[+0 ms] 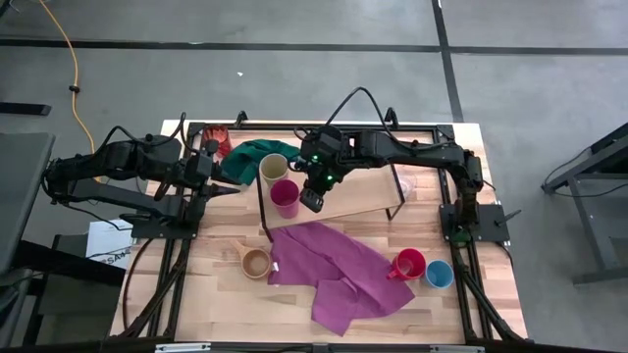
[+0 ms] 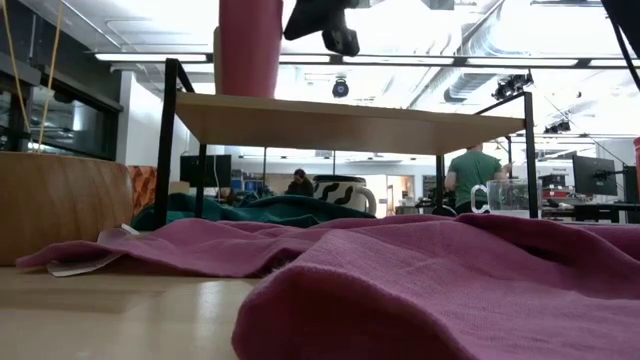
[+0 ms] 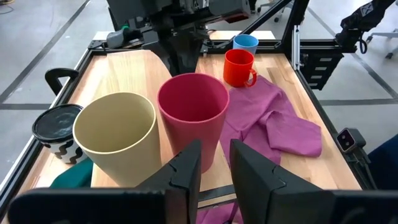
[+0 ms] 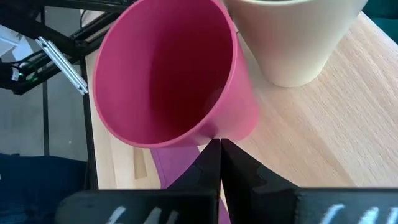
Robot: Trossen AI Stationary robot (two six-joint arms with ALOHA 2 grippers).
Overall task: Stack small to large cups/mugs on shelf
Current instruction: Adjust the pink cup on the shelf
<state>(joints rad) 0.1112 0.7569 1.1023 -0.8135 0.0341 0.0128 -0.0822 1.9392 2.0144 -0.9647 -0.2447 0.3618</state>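
In the low view the magenta cup (image 2: 250, 47) is cut off at twelve o'clock. The purple and green cloths hide the table's far side and the base of the striped mug (image 2: 345, 193). In the right wrist view the cream cup (image 4: 295, 34) runs out at one o'clock.

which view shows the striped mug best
The left wrist view: the striped mug shows its dark rim, handle and black-and-white pattern beside the cream cup. The low view catches only its striped side and handle under the shelf, behind cloth. The high and right wrist views do not show it.
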